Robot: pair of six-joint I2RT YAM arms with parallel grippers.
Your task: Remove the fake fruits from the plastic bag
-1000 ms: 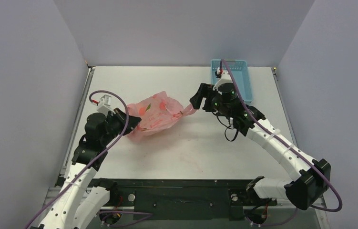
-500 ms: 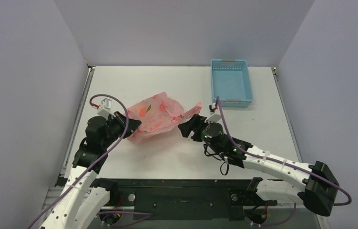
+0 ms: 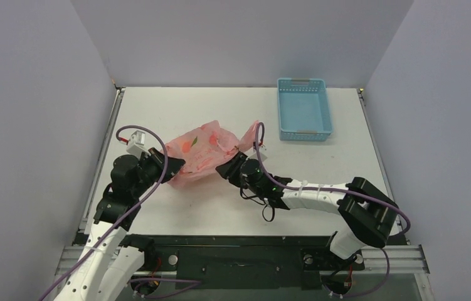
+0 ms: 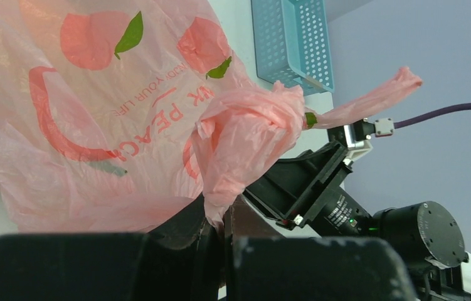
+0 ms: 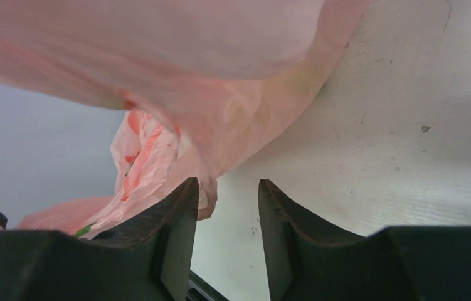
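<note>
The pink plastic bag [image 3: 198, 153] lies crumpled left of the table's middle, printed with red peaches. The fake fruits are hidden inside it. My left gripper [image 3: 173, 168] is at the bag's near left side. In the left wrist view it [image 4: 223, 219] is shut on a twisted fold of the bag [image 4: 95, 125]. My right gripper [image 3: 227, 169] sits low at the bag's near right edge. In the right wrist view it [image 5: 226, 188] is open, with bare table between the fingers. The bag [image 5: 220, 63] hangs above, and a small flap touches the left fingertip [image 5: 189, 191].
A light-blue slotted basket [image 3: 305, 110] stands at the back right of the white table [image 3: 320, 157]; it also shows in the left wrist view as the basket [image 4: 289, 37]. One loose bag handle [image 3: 254, 132] sticks up toward it. Grey walls close in three sides.
My right arm swung from near the basket down and left to the bag's near right edge, and its jaws narrowed. The bag's right handle went slack. The left gripper kept its hold.
</note>
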